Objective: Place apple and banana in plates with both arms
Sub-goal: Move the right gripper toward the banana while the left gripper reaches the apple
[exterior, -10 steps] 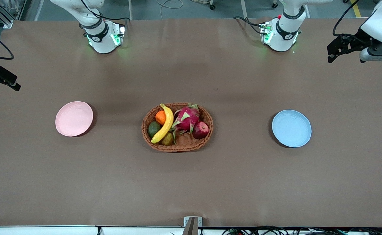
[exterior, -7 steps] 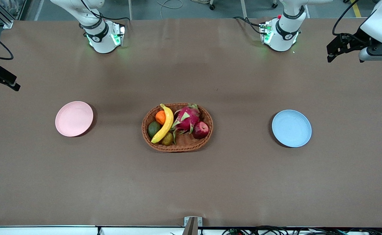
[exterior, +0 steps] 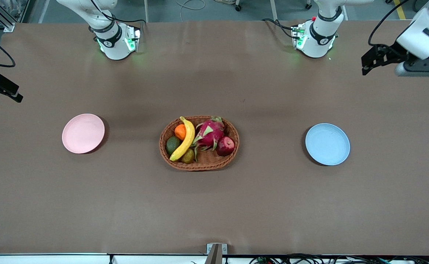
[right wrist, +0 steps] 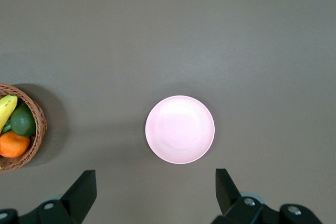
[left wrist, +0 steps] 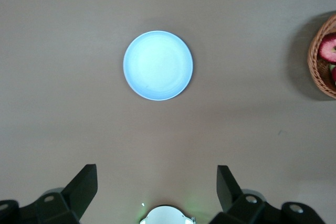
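Banana (exterior: pixel 184 139) | apple (exterior: pixel 225 146) basket-bound | wrist views: spread fingers (left wrist: pixel 84 184)

Two plates: pink (exterior: pixel 83 133), blue (exterior: pixel 327 144). One basket (exterior: pixel 199 163). One banana (exterior: pixel 186 139), one apple (exterior: pixel 225 146).

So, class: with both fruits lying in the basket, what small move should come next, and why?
Probably bring the open left claw from the table's end toward the wicker basket, over the apple. The blue plate is bare and nothing is held yet.
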`<state>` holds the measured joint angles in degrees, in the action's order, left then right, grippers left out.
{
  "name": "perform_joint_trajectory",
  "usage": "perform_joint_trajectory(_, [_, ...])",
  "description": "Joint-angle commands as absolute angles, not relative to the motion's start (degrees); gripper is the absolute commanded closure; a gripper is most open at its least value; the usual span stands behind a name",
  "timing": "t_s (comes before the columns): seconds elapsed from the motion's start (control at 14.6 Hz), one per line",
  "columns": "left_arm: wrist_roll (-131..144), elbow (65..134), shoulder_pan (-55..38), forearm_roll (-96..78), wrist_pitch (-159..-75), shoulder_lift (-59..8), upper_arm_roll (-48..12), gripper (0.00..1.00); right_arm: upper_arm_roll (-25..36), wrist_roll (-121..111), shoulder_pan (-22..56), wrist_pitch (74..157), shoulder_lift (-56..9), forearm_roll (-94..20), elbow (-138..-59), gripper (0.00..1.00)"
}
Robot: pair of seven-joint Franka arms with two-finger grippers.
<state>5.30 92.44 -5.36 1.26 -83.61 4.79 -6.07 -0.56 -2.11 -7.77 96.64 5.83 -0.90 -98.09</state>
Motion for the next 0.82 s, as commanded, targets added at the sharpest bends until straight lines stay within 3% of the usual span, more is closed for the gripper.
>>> perform_joint_trajectory(0.0, [13.13,87.29,-7.03,1.05,-83.75,-2.52,-9.91,0.0,-1.49,-1.5,-8.09,96.94,6.07,0.26,-98.96,0.0])
perform_joint_trajectory(0.21, [25.81,86.04,-8.52,1.32,-88.92,-8.42,-14.58,0.0,-1.49,-1.49,-4.41,97.29,0.81,0.26,-97.56,0.0])
perform_joint_trajectory(0.41, [37.14,85.96,-13.61,1.49,-95.52,-14.22,-14.94,0.0,-1.58,1.21,0.77,101.23,-4.11,-0.61,-97.56,0.0])
perform_joint_trajectory(0.75, [55.43,85.87,-19.68,1.14,-104.22,-22.4,-14.94,0.0,-1.58,24.64,14.83,108.52,-15.44,-0.79,-97.21,0.0])
